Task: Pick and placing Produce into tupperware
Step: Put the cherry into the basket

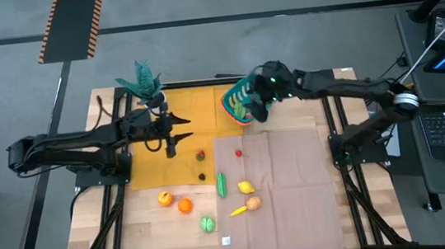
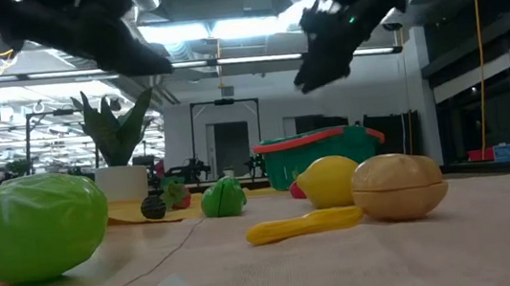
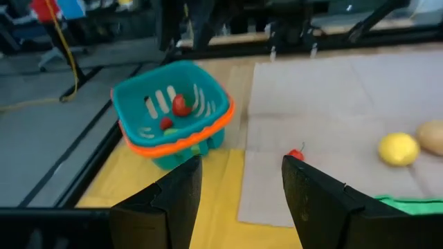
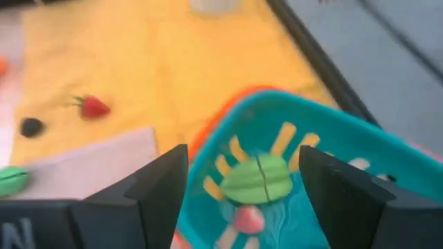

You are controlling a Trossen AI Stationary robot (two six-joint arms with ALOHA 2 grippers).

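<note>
Grey floor lies all around the wooden counter (image 1: 147, 232), which has a yellow mat (image 1: 183, 145) and a tan cloth (image 1: 286, 176) on it. From above, the teal tupperware (image 1: 238, 102) sits upright at the far edge of the yellow mat. The right claw (image 1: 258, 104) hangs just over the tupperware, and the left claw (image 1: 170, 138) waits over the yellow mat, well to the left of the tupperware. Most produce lies nearer the front of the counter than the tupperware: a lemon (image 1: 246, 187), a green cucumber (image 1: 221, 183), two oranges (image 1: 184, 205), a lime-green piece (image 1: 207, 223).

Down low, a big green piece (image 2: 31, 226) and a tan potato (image 2: 399, 185) fill the front, and the tupperware (image 2: 319, 155) stands far behind them.

Past the left wrist, the left claw (image 3: 241, 187) is open and holds nothing. The tupperware (image 3: 173, 111) stands upright with a red fruit (image 3: 181, 105) inside. A small red pepper (image 3: 296, 154) lies on the cloth just beside the tupperware.

Past the right wrist, the right claw (image 4: 242, 183) is open wide and holds nothing. A green leafy toy (image 4: 257, 178) lies in the tupperware right under it. A strawberry (image 4: 93, 106) sits on the mat, away from the tupperware.

The toys look light, hard and smooth, so round ones may roll or slip. I think it is best to pinch each one across its middle.
</note>
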